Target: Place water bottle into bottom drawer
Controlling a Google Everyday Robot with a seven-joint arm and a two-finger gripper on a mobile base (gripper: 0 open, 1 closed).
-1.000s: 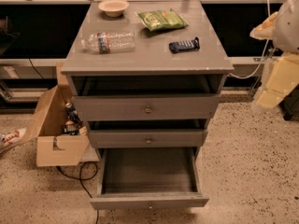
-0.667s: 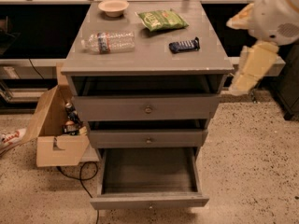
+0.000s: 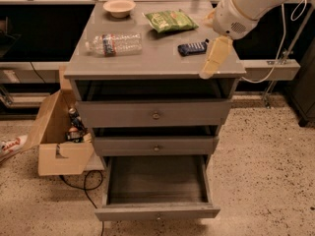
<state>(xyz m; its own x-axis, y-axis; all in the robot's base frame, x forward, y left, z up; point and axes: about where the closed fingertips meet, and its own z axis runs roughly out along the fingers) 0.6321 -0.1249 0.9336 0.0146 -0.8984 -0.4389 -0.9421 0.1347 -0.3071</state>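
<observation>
The water bottle lies on its side on the left part of the grey cabinet top, cap to the left. The bottom drawer is pulled out and its tray shows nothing inside. The two drawers above it are closed or nearly closed. My gripper hangs from the white arm over the right front corner of the cabinet top, far to the right of the bottle and holding nothing that I can see.
A tan bowl, a green chip bag and a dark blue snack bar lie on the cabinet top. An open cardboard box stands on the floor at the left, with a shoe beside it and a cable.
The arm has swung in from the right edge of the view to the left, and the gripper is now over the cabinet top's right front corner. The bottle and drawers have not moved.
</observation>
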